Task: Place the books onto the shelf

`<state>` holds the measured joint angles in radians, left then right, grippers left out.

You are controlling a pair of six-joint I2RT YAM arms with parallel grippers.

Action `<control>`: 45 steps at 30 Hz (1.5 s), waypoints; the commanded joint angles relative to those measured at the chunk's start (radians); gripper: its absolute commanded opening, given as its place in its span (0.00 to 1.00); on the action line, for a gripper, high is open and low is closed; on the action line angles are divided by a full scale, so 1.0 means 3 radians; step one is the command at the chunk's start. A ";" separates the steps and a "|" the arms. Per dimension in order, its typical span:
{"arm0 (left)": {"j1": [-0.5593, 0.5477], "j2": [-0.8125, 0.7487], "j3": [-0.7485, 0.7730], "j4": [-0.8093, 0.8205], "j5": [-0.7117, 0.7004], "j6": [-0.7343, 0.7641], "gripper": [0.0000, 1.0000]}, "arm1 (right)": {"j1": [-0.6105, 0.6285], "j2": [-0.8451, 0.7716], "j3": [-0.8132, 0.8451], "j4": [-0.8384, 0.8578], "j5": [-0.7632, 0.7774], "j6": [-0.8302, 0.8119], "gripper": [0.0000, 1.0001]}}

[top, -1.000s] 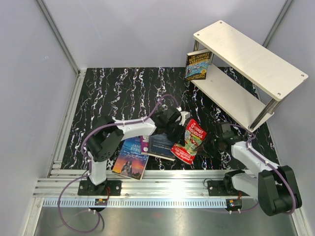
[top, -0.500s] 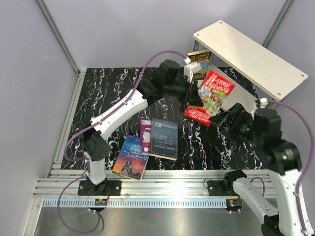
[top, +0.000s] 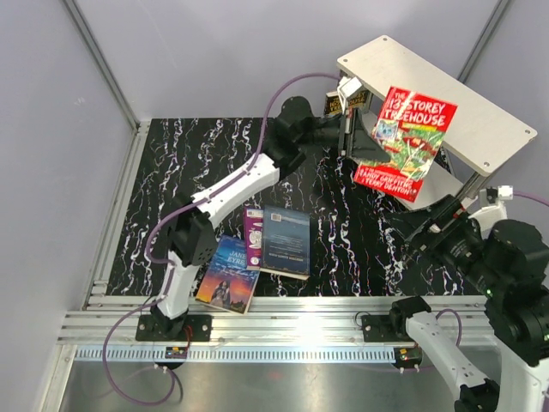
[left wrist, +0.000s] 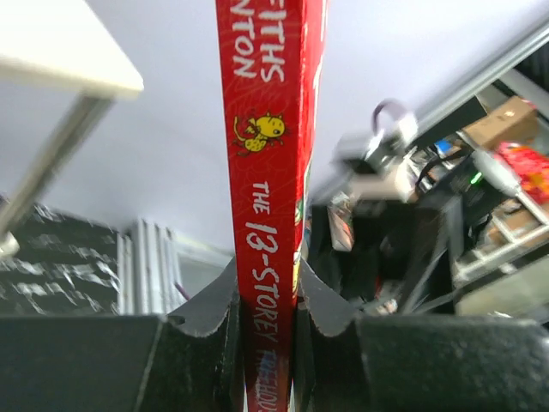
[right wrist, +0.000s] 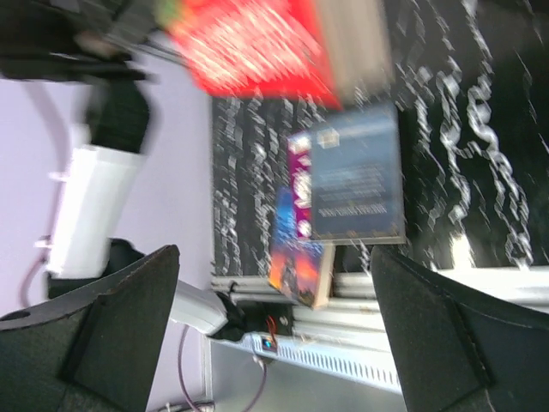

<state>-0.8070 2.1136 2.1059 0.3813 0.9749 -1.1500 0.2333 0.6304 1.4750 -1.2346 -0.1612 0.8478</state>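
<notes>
My left gripper is shut on the spine edge of the red "Treehouse" book and holds it upright in the air in front of the shelf. In the left wrist view the red spine is pinched between both pads of that gripper. The blue-yellow "Treehouse" book stands behind the left wrist under the top board, mostly hidden. The grey-blue book, purple book and "Jane Eyre" lie overlapping on the table. My right gripper hangs open and empty below the red book.
The shelf's metal post and board corner are close on the left of the held book. In the right wrist view the lying books sit between the open gripper fingers, far below. An aluminium rail runs along the near table edge.
The left arm has carried the red book up from the table to the shelf's top board. The right gripper has opened, left the book and risen to the right.
</notes>
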 commanded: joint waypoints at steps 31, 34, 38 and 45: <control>-0.0455 -0.0746 -0.0996 0.1307 0.0039 -0.1142 0.00 | 0.0000 0.0338 0.0324 0.0992 0.0460 -0.0331 0.00; -0.0460 -0.0766 -0.1007 0.0939 0.0003 -0.0887 0.38 | 0.0000 0.0399 0.0523 0.0895 0.0633 -0.0407 0.00; -0.0419 -0.0950 -0.0951 -0.0930 -0.0369 0.0113 0.99 | 0.0000 0.0745 0.1029 0.0670 0.1017 -0.0474 0.00; -0.0026 -0.1635 -0.2013 -0.1603 -0.1107 0.0586 0.99 | 0.0000 0.1727 0.2444 0.0352 0.1920 -0.0959 0.00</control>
<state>-0.8703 1.7172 1.6058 0.0307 0.7464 -1.0645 0.2356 1.0618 2.0468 -1.1767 0.2024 0.6430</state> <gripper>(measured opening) 0.985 0.225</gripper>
